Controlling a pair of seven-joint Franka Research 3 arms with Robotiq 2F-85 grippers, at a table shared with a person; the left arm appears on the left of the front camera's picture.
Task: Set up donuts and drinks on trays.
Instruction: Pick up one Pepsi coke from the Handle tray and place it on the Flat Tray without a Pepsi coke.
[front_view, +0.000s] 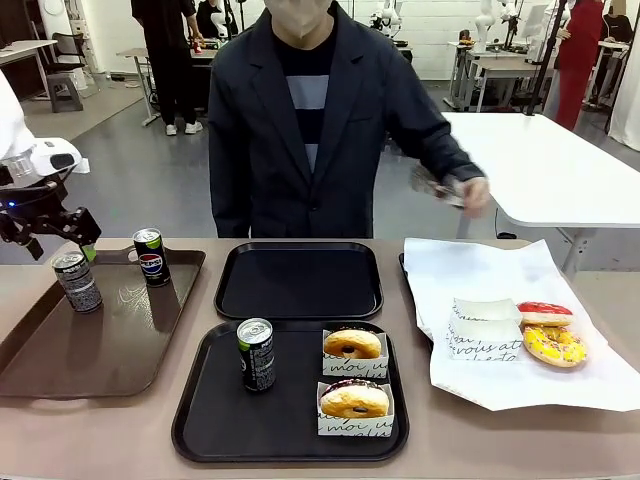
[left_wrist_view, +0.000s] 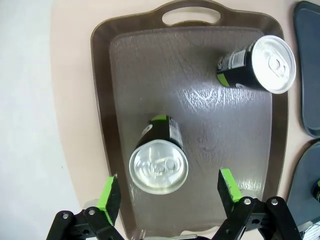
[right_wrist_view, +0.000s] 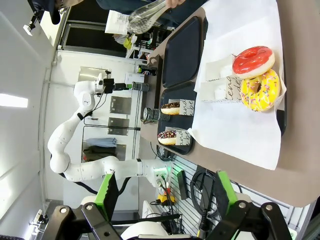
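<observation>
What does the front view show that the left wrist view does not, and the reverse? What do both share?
Front view adds: the person, two sleeved donuts, and the red donut and yellow-sprinkled donut on white paper. Left wrist view adds: the open left fingers stand either side of the grey-patterned can, apart from it. Both: the brown tray, that can and the Pepsi can.

Brown tray (left_wrist_view: 200, 100): glossy, faint wood-grain pattern, streaky sheen. Soda can (left_wrist_view: 159, 167): bright bare-metal top, printed dark side. Black tray (front_view: 300, 283): smooth plastic, dull sheen. White paper sheet (front_view: 480, 265): matt, creased. Red donut (front_view: 545, 310): wet-looking shiny glaze
</observation>
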